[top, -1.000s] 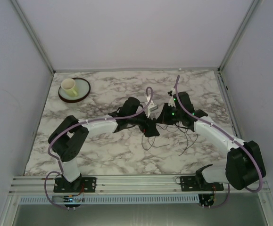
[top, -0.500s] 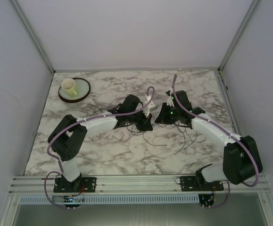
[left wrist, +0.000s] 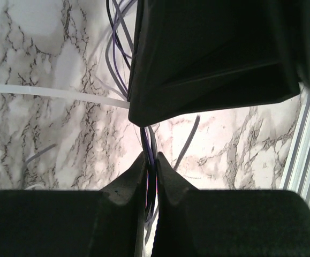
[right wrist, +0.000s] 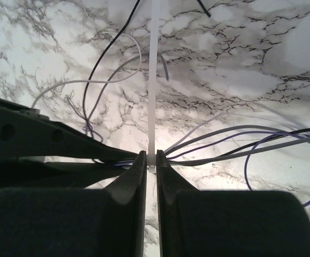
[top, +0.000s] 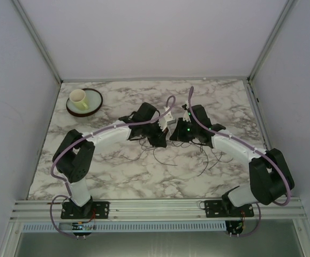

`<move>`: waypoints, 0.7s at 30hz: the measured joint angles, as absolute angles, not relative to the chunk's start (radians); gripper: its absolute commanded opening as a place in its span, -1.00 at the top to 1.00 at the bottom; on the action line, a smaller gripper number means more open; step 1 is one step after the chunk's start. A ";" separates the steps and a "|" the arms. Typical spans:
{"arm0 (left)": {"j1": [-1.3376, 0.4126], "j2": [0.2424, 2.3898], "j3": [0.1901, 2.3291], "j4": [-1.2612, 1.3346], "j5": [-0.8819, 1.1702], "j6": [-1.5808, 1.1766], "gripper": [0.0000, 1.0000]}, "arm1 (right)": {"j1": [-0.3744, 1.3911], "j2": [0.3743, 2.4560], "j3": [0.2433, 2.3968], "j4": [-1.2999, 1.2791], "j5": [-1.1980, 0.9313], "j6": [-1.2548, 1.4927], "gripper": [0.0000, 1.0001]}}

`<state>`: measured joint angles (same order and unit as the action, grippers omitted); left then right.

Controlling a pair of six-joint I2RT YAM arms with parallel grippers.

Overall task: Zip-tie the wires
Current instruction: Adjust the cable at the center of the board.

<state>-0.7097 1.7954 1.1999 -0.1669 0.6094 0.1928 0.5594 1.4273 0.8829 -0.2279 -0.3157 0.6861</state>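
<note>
Left gripper (left wrist: 150, 163) first: shut tight on a few strands of the wires (left wrist: 147, 140), pinched at the fingertips and running away up the wrist view. Right gripper (right wrist: 150, 157) likewise closed, clamped on a thin white zip tie (right wrist: 153, 64) that stretches straight ahead over the marble table (right wrist: 240, 64), with more dark and purplish strands fanning off to the right.

Directly ahead of the left fingers, the black body of the right gripper fills the upper right of that view and hides part of the wires' run; the zip tie's flat tail juts sideways from its lower left edge.

From above, both grippers nose to nose mid-table — touching or just apart, impossible to tell. Loose loops spill toward the near edge. Well apart, at the far left corner — a pale cup (top: 78, 97) on a round plate (top: 95, 102).
</note>
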 measured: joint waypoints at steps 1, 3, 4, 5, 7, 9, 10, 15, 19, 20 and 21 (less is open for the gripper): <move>-0.708 1.798 1.221 -0.197 0.607 0.209 0.74 | 0.560 1.428 0.881 -0.224 -0.311 0.690 1.00; -0.706 1.800 1.261 -0.254 0.600 0.240 0.48 | 0.560 1.428 0.877 -0.209 -0.303 0.701 1.00; -0.704 1.800 1.276 -0.276 0.599 0.252 0.42 | 0.560 1.428 0.873 -0.198 -0.301 0.706 1.00; -0.702 1.800 1.286 -0.287 0.598 0.263 0.36 | 0.561 1.428 0.866 -0.184 -0.300 0.712 1.00; -0.699 1.800 1.294 -0.299 0.599 0.273 0.13 | 0.567 1.428 0.842 -0.149 -0.300 0.724 1.00; -0.698 1.800 1.290 -0.301 0.603 0.269 -0.10 | 0.576 1.428 0.806 -0.104 -0.300 0.738 1.00; -0.696 1.800 1.282 -0.296 0.606 0.263 -0.18 | 0.582 1.427 0.786 -0.083 -0.300 0.745 1.00; -0.681 1.800 1.219 -0.267 0.621 0.229 -0.50 | 0.601 1.427 0.733 -0.037 -0.295 0.754 1.00; -0.624 1.758 1.124 -0.183 0.647 0.152 -0.70 | 0.606 1.420 0.727 -0.011 -0.270 0.752 1.00; -0.605 1.736 1.098 -0.152 0.654 0.120 -0.73 | 0.608 1.417 0.725 -0.006 -0.260 0.749 1.00; -0.583 1.706 1.066 -0.107 0.658 0.076 -0.76 | 0.611 1.411 0.722 0.001 -0.253 0.748 1.00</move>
<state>-0.5835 1.7061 1.0660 -0.1066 0.6579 0.0757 0.6106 1.4113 0.7219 0.0013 -0.2531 0.7479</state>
